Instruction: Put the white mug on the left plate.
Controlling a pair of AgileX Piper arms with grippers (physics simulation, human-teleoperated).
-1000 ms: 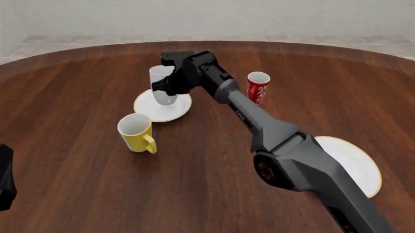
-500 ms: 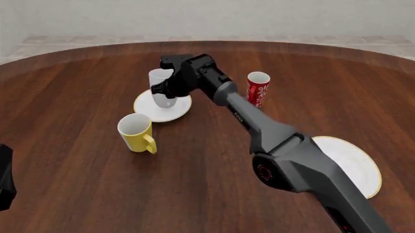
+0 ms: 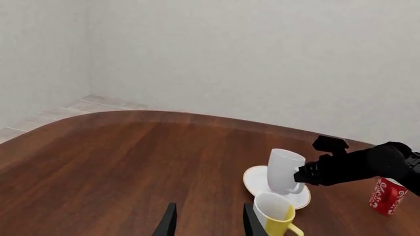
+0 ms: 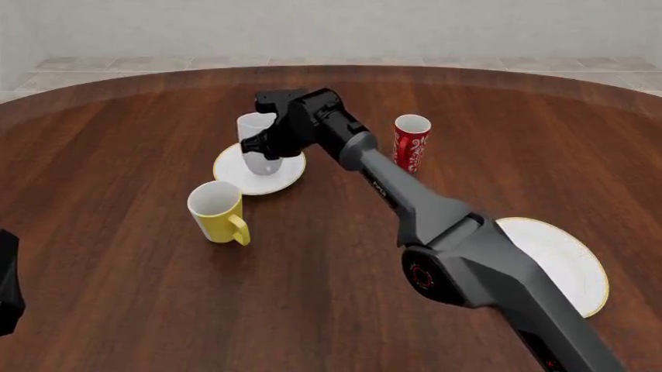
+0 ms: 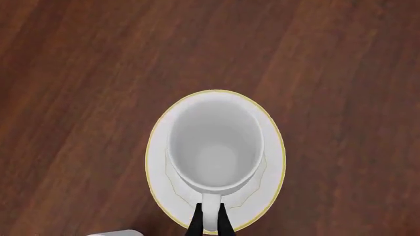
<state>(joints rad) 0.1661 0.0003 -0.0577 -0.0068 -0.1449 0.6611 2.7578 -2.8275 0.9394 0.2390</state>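
Right claw (image 5: 209,222) pinched on white mug (image 4: 254,142) handle – mug upright over left plate (image 4: 232,173), base contact unclear. Left claw (image 3: 206,222) spread, empty, fingertips visible at bottom frame edge.

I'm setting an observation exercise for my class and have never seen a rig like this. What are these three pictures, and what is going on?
These are simulator renders of two robot arms at a wooden table. One camera looks over the table; one rides on each wrist. The right gripper pinches the handle of the white mug, over the left plate. The left gripper is open and holds nothing. A yellow mug, a red cup and a larger plate also sit there.
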